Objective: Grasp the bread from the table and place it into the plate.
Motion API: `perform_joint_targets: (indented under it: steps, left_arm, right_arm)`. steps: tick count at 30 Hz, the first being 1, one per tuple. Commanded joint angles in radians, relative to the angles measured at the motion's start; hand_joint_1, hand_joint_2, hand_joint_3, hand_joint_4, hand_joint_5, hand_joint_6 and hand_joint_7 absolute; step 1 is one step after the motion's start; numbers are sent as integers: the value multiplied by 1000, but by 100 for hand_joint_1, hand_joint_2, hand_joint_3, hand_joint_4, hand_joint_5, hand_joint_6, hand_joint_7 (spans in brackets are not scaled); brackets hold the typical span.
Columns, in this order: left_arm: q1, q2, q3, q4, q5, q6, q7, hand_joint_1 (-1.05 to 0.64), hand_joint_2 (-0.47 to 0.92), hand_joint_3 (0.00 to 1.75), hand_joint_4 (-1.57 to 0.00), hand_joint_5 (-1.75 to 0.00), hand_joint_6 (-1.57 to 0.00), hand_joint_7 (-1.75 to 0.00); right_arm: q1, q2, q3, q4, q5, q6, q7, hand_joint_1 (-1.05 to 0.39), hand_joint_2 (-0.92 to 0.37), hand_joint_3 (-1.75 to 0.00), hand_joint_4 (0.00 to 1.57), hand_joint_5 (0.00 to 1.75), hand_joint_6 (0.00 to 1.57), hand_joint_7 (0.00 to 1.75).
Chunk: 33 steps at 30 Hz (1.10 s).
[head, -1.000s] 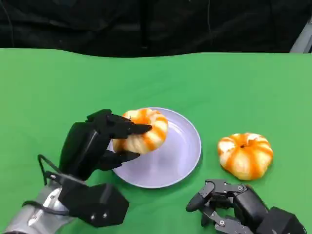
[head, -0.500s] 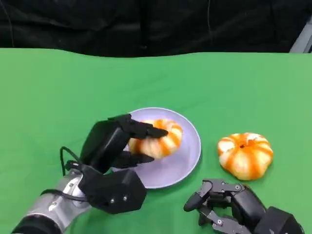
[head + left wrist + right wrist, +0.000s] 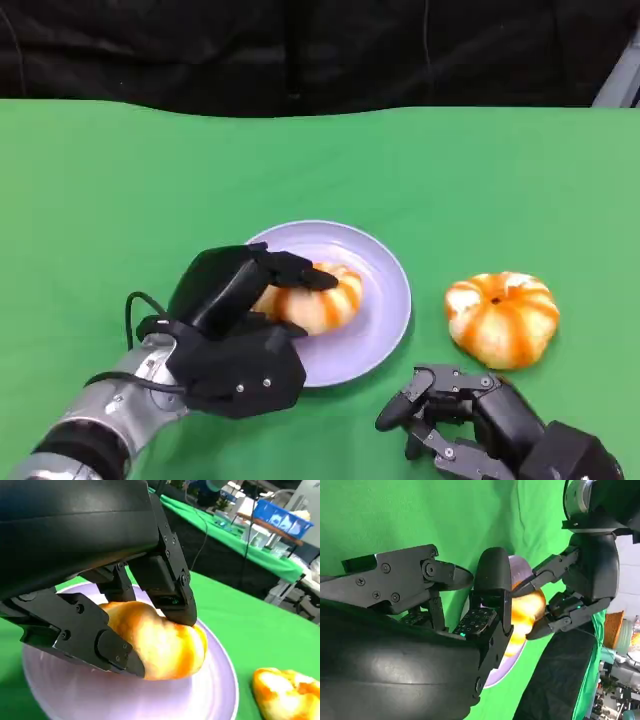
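Silver forearm of the left arm comes up from the lower left corner of the head view, angled toward the middle of the green tabletop (image 3: 120, 180). Its black left hand (image 3: 240, 300) reaches over the near left edge of the lavender plate (image 3: 385, 300) and holds the bread (image 3: 318, 298), an orange-and-cream striped roll. Fingers (image 3: 300, 270) lie across the top of the roll. The left wrist view shows the grip more closely: fingers (image 3: 170, 590) press on the roll's upper side and the thumb (image 3: 90, 640) on its lower side, with the bread (image 3: 160, 645) pinched between them at the plate (image 3: 220, 690). Whether the roll rests on the plate surface or sits slightly above it cannot be told.

Further right, a second striped roll (image 3: 502, 318) lies on the tabletop beside the plate, apart from its rim.

Right hand (image 3: 450, 420) sits low at the lower right, near the front edge, palm toward the tabletop, just in front of the second roll. Its fingers (image 3: 420, 392) are mostly closed and curled, and it holds nothing. From the right wrist view, those fingers (image 3: 490, 580) extend toward the plate (image 3: 507, 665), with the left hand (image 3: 590, 575) and its bread (image 3: 525, 610) beyond them.
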Motion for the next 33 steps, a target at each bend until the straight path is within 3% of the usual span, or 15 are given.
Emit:
perform_joint_targets:
  steps: [1,3,5,7,10,15,18,24,33]
  left_arm:
    - [-30,9,-8,24,2,4,-4,-8,92,6,-83,-84,-127,0]
    - [-33,13,-14,25,8,7,-4,-12,92,5,-83,-76,-123,0]
    - [-34,17,-22,23,14,14,-5,-18,92,2,-92,-37,-113,0]
    - [-32,16,-13,21,-13,17,-46,-19,92,1,-97,-24,-111,0]
    - [-21,8,27,5,-97,27,-167,-43,92,17,-81,-6,-91,0]
    - [-9,24,49,-40,-153,43,-288,-77,92,51,-61,-1,-62,0]
    - [-1,35,56,-63,-163,42,-328,-86,92,68,-48,0,-46,0]
    - [18,46,50,-98,-155,42,-348,-94,92,80,-32,0,-29,0]
    - [29,57,48,-117,-161,33,-392,-101,92,88,-22,0,-20,0]
  right_arm:
    - [-3,-5,-6,3,0,-5,-6,-11,-92,-45,69,144,81,98]
    - [-4,-5,-6,5,0,-8,-5,-11,-92,-45,69,143,81,98]
    - [-5,-5,-6,8,-1,-12,-6,-12,-92,-45,69,143,81,97]
    - [-3,-5,-5,5,-1,-8,-6,-12,-92,-45,69,143,81,97]
    - [2,-5,-4,-7,-4,5,-8,-12,-92,-45,70,143,81,97]
    - [2,-5,-2,-8,-18,2,-19,-12,-92,-44,72,144,82,96]
    - [-1,-2,-3,-3,-21,-3,-21,-12,-92,-44,72,145,82,96]
    - [1,-5,-5,-5,-19,1,-18,-13,-92,-43,70,146,84,94]
    - [4,-4,-4,0,-17,-9,-17,-13,-92,-44,69,144,84,93]
